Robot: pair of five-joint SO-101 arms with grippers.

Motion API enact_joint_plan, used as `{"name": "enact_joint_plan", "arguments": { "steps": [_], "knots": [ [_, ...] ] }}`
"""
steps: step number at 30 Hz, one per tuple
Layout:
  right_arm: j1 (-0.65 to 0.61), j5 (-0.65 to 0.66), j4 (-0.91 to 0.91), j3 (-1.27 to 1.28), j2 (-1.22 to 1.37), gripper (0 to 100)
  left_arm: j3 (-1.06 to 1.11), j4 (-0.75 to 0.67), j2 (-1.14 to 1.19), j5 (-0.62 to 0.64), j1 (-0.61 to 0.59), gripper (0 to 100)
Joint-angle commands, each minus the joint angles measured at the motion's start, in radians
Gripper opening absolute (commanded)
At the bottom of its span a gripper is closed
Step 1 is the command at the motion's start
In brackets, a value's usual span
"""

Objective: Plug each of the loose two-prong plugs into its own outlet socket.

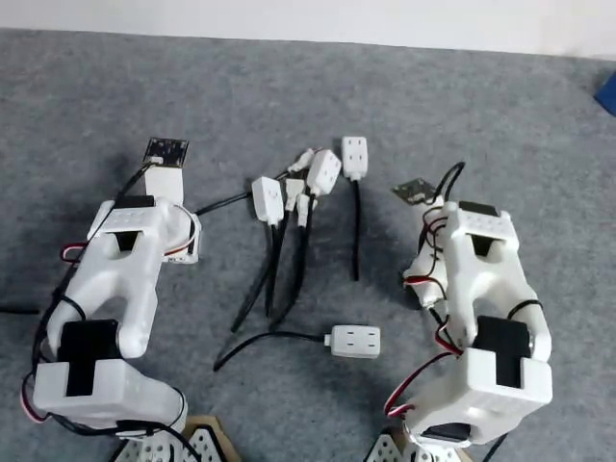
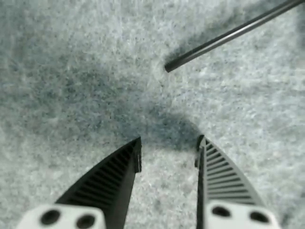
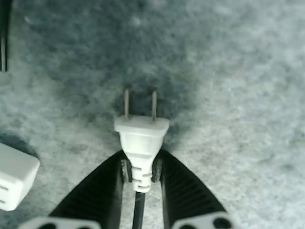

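Task judged early: no plug is clearly seen seated, and one is in hand. At 9 o'clock the left arm [image 1: 120,279] is set on grey carpet [image 1: 115,87]. The left gripper [image 2: 170,140] is released, its ribbed black fingers [image 2: 119,176] spread over bare fuzzy pile with nothing between them, and a thin glossy black cable [image 2: 228,36] is laid at an angle beyond. From centre toward 12 o'clock a cluster is found: a blocky white first socket [image 1: 268,199], small loose plugs [image 1: 295,188] just beside it, a second socket [image 1: 324,171] and a third socket [image 1: 354,156]. All are smooth hard plastic, on black cords fanned toward 7 o'clock. Whether any plug there is seated cannot be told. A fourth socket [image 1: 354,341] is set apart near 5 o'clock, slots bare. At 3 o'clock the right arm [image 1: 486,289] is placed. The right gripper [image 3: 141,163] is clenched on a two-prong plug [image 3: 141,129] by its ribbed neck, with flat metal prongs [image 3: 127,102] pointed away, over carpet and not yet at a socket. Left to do: this insertion plus the loose plugs.
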Motion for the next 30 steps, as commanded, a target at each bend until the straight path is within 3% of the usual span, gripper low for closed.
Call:
{"name": "enact_joint_plan", "arguments": {
  "steps": [1, 3, 10, 15, 18, 23, 30],
  "knots": [
    [-0.016, -0.106, 0.031, -0.082, -0.067, 0.6, -0.013, -0.011, -0.022, 0.003, 0.021, 21],
    [-0.064, -0.16, 0.097, -0.168, -0.133, 0.6, -0.059, 0.011, -0.024, 0.003, 0.053, 20],
    [-0.363, -0.311, 0.344, -0.552, -0.305, 0.6, -0.384, 0.293, -0.03, -0.071, 0.131, 21],
    [-0.533, -0.422, 0.32, -0.636, -0.278, 0.6, -0.47, 0.333, -0.211, -0.069, 0.134, 24],
    [-0.625, -0.434, 0.278, -0.634, -0.263, 0.6, -0.364, 0.305, -0.414, -0.046, 0.133, 31],
    [-0.731, -0.434, 0.26, -0.59, -0.292, 0.6, 0.013, 0.13, -0.783, -0.046, 0.131, 36],
    [-0.734, -0.479, -0.035, -0.162, -0.518, 0.6, 0.452, -0.029, -1.187, -0.041, 0.147, 38]
  ]
}}
